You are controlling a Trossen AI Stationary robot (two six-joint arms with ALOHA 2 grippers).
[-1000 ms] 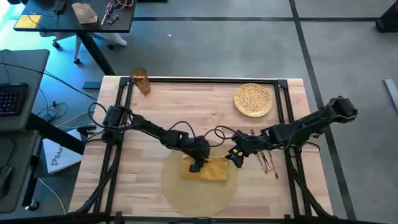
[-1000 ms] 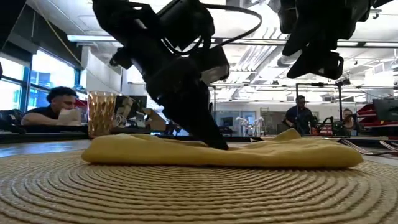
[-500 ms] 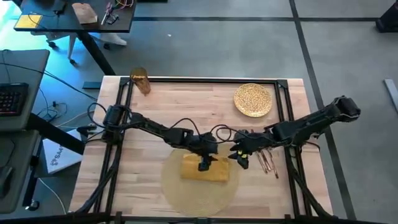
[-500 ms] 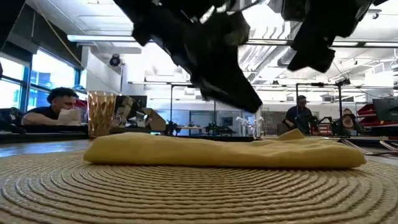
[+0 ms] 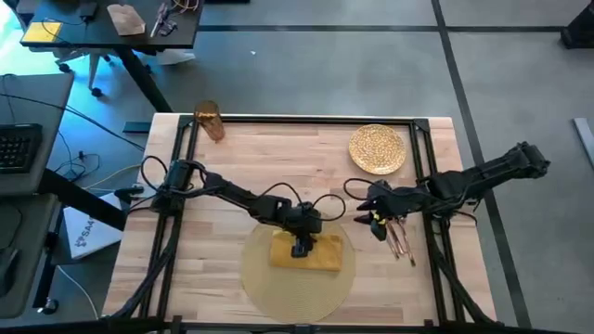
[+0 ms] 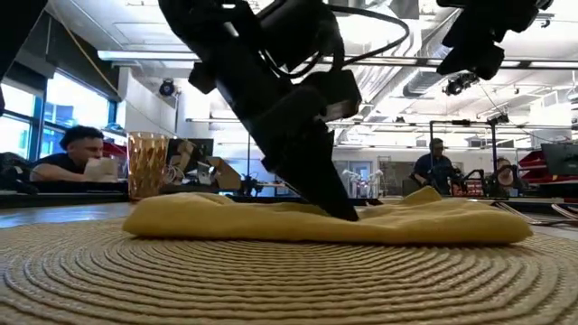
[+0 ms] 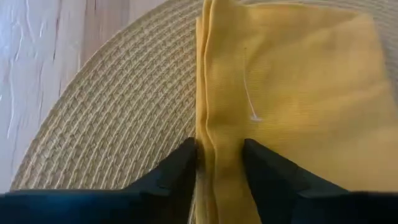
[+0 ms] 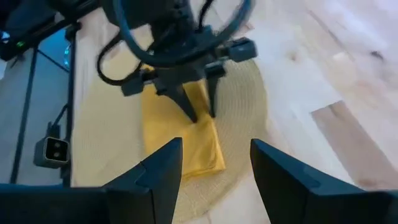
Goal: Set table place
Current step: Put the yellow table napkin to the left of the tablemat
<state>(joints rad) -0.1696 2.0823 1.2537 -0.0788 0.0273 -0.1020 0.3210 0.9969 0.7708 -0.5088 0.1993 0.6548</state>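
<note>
The yellow folded napkin lies flat on the round woven placemat at the table's near middle. My left gripper stands on the napkin, pointing down, its fingers open astride the napkin's far long edge. My right gripper hangs open with nothing in it above bare wood, between the placemat and the copper cutlery. The gold speckled plate sits at the far right and the amber cup at the far left corner. My left gripper comes down from above, slanting from the table's left. One fingertip stands at the stacked layers of the napkin's far long edge, slightly right of its middle. The other fingertip rests on the napkin's top. The napkin lies flat on the placemat.
A black rail frame runs around the tabletop. Cutlery lies close to the right rail, just beyond my right gripper. Bare wood lies between the placemat and the plate. In the low view, people sit in the room behind the table.
My left gripper rose clear of the napkin, shifted a little toward the table's right, then came down on it again. My right gripper drew back from the napkin toward the table's right edge and rose. The napkin has stayed where it was.
</note>
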